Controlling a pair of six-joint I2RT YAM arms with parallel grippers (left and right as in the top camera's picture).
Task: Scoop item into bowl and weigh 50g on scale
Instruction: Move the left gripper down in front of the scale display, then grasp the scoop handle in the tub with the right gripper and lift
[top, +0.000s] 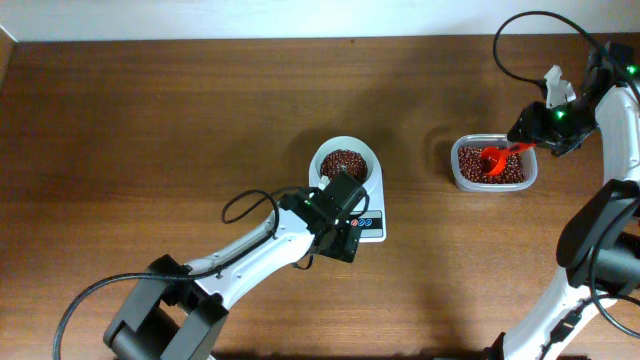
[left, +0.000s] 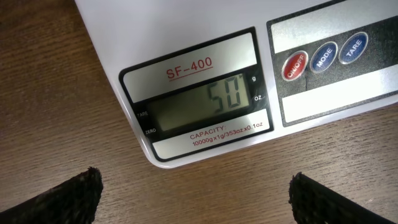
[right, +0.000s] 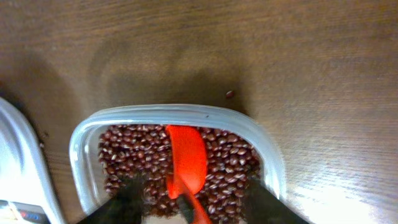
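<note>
The white bowl (top: 322, 158) holds dark red-brown beans (top: 346, 163) and stands on the white scale (top: 373, 228). In the left wrist view the scale's display (left: 205, 99) reads 50 g. My left gripper (top: 340, 248) (left: 202, 202) is open and empty, low over the table just in front of the scale's display edge. My right gripper (top: 525, 135) (right: 196, 202) is open above the clear tub. A red scoop (top: 493, 160) (right: 186, 158) lies on the beans (right: 230, 162) in the tub, its handle between my spread fingers.
The clear plastic tub (top: 455, 165) (right: 81, 143) of beans stands to the right of the scale. One stray bean (right: 229, 94) lies on the wood behind the tub. The scale's buttons (left: 323, 56) sit right of the display. The scale's edge (right: 18, 162) shows at the left of the right wrist view.
</note>
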